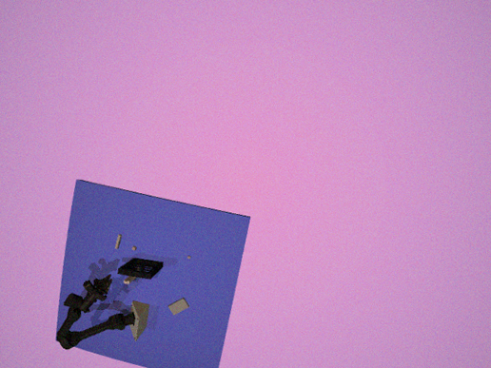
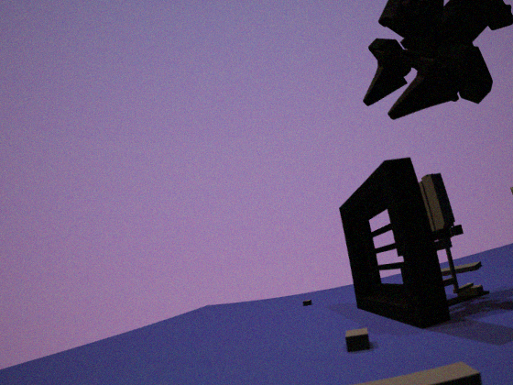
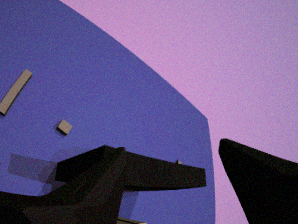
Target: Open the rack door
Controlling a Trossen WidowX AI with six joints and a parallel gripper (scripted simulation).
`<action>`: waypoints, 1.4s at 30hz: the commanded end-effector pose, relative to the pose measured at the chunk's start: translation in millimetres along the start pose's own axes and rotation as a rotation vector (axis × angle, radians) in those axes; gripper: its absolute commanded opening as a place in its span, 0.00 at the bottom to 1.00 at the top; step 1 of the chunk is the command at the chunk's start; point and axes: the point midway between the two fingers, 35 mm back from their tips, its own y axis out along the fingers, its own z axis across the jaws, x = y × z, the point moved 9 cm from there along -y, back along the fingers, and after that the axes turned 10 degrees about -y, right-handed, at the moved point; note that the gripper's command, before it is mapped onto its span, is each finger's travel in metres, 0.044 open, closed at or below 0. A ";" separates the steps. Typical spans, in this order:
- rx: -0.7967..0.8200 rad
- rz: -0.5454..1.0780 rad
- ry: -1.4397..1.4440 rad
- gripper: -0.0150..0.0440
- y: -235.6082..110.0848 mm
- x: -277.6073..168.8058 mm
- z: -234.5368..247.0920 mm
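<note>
While your robot arm reaches over the blue tabletop, its claw hangs in the air above the black rack frame, well apart from it. You have the fingers parted, with nothing between them, the claw released. The rack stands upright on the tabletop, and your target, the pale upright handle, is on the rack's near side in the top view, at the right of the frame in the exterior view, untouched by your claw. Whether the door is unlocked, you cannot tell. Behind the rack as you look from above lie a pale bar and a small block; a flat pale slab rests near the arm's wedge-shaped base.
</note>
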 end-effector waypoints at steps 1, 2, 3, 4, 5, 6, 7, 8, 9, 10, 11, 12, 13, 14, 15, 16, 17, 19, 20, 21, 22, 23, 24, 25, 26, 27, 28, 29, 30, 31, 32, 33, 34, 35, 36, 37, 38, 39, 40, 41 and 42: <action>0.071 0.080 0.000 0.75 9.6 -5.2 -8.1; 0.090 0.101 0.002 0.75 11.9 -7.4 -9.8; 0.109 0.120 0.004 0.75 14.1 -9.6 -11.5; 0.128 0.140 0.007 0.75 16.2 -11.9 -13.3; 0.148 0.159 0.010 0.75 18.3 -14.2 -15.0; 0.167 0.177 0.013 0.75 20.3 -16.5 -16.7; 0.187 0.195 0.017 0.75 22.2 -18.7 -18.4; 0.208 0.212 0.022 0.75 24.0 -21.1 -20.1; 0.228 0.228 0.027 0.75 25.8 -23.4 -21.8; 0.249 0.244 0.032 0.75 27.5 -25.7 -23.4; 0.270 0.259 0.041 0.75 29.1 -27.7 -24.8; 0.291 0.274 0.050 0.75 30.7 -29.8 -26.2; 0.312 0.288 0.059 0.75 32.2 -31.8 -27.6; 0.334 0.301 0.069 0.75 33.7 -33.9 -29.0; 0.355 0.314 0.080 0.75 35.1 -35.9 -30.4; 0.377 0.327 0.091 0.75 36.5 -37.9 -31.8; 0.398 0.339 0.101 0.75 37.7 -39.8 -33.1; 0.441 0.361 0.124 0.75 40.1 -43.6 -35.7; 0.463 0.371 0.136 0.75 41.2 -45.4 -37.0; 0.486 0.381 0.146 0.75 42.2 -47.0 -38.1; 0.508 0.390 0.158 0.75 43.1 -48.5 -39.3; 0.531 0.399 0.169 0.75 43.9 -50.1 -40.4; 0.554 0.407 0.181 0.75 44.8 -51.6 -41.6; 0.576 0.415 0.193 0.75 45.5 -53.0 -42.8; 0.598 0.422 0.206 0.75 46.3 -54.5 -44.0; 0.621 0.429 0.220 0.75 47.0 -55.9 -45.2; 0.643 0.435 0.233 0.75 47.7 -57.3 -46.4; 0.665 0.441 0.247 0.75 48.4 -58.6 -47.7; 0.687 0.446 0.262 0.75 49.0 -59.9 -49.0; 0.708 0.450 0.277 0.75 49.6 -61.2 -50.3; 0.730 0.454 0.292 0.75 50.2 -62.5 -51.7; 0.751 0.458 0.308 0.75 50.8 -63.7 -53.1; 0.772 0.460 0.324 0.75 51.4 -64.9 -54.5; 0.793 0.463 0.341 0.75 51.9 -66.1 -55.9; 0.813 0.465 0.358 0.75 52.5 -67.2 -57.4; 0.834 0.466 0.376 0.75 53.0 -68.3 -58.9; 0.853 0.467 0.393 0.75 53.5 -69.4 -60.5; 0.873 0.467 0.412 0.75 54.0 -70.5 -62.1; 0.889 0.467 0.426 0.75 54.4 -71.3 -63.4; 0.898 0.467 0.435 0.75 54.7 -71.8 -64.2; 0.901 0.467 0.438 0.75 54.8 -72.0 -64.4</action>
